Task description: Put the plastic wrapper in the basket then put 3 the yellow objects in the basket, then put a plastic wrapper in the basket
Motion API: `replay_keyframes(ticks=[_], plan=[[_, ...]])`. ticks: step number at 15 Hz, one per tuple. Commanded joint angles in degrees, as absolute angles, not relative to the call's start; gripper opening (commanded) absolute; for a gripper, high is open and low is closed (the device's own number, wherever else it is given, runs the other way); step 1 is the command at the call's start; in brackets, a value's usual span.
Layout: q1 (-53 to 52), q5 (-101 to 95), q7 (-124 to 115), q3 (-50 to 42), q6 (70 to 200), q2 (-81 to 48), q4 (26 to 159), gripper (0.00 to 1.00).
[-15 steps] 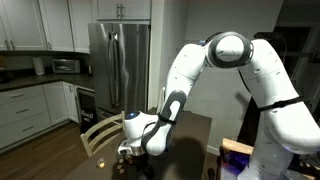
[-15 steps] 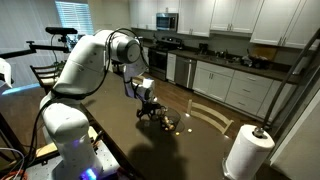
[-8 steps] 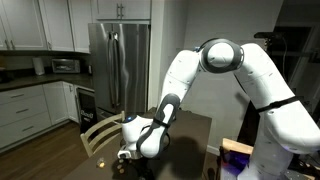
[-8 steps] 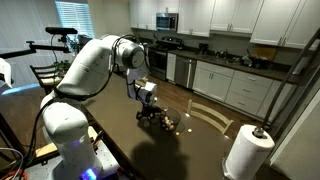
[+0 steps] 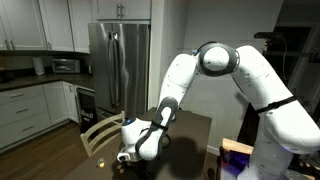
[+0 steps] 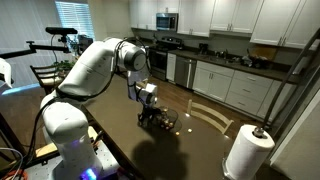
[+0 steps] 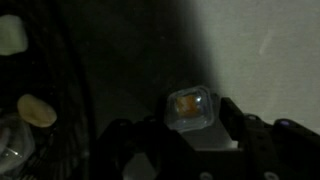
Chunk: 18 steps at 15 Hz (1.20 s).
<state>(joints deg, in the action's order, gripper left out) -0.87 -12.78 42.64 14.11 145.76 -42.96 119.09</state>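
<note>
item: my gripper [image 7: 190, 128]. wrist view, comes in from bottom edge. jaws approx half-way in, one finger [image 7: 130, 140] each side of the wrapper.

item: wrapper [image 7: 190, 105]. small clear plastic packet w/ orange-yellow bit inside. lies between my fingertips on the table [image 7: 260, 50], at the line where dark shadow meets the lit part. both fingers look close against its sides, but pic is too dark and blurred to tell if pads press on it, so i can't tell whether i'm pinching it or only flanking it.

item: basket [image 7: 70, 70]. dark, wire-like wall, fills frame-left of wrist view, just beside the wrapper, wrapper outside it.

item: yellow objects [image 7: 37, 110]. two seen inside basket, pale, one near top corner, one lower down. a clear blurry thing sits below them at the frame edge, can't id.

ext. views: arm bent down over the dark table. in an exterior view my gripper [image 6: 150, 112] sits low, right by the basket [image 6: 160, 121]. jaws too small to read there.
</note>
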Motion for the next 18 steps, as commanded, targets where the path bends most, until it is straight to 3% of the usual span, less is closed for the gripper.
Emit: replay_keyframes(ticks=[1, 5, 7, 18], plan=[[-1.01, -12.49, 42.99, 14.16, 146.19, -43.44, 119.18, 0.26], [-1.29, -12.30, 42.38, 14.31, 145.12, -41.90, 120.05, 0.04], [-1.41, -12.15, 42.01, 14.38, 144.08, -40.76, 120.41, 0.01], [-1.47, -11.07, 41.83, 14.56, 135.80, -29.99, 122.51, 0.04]])
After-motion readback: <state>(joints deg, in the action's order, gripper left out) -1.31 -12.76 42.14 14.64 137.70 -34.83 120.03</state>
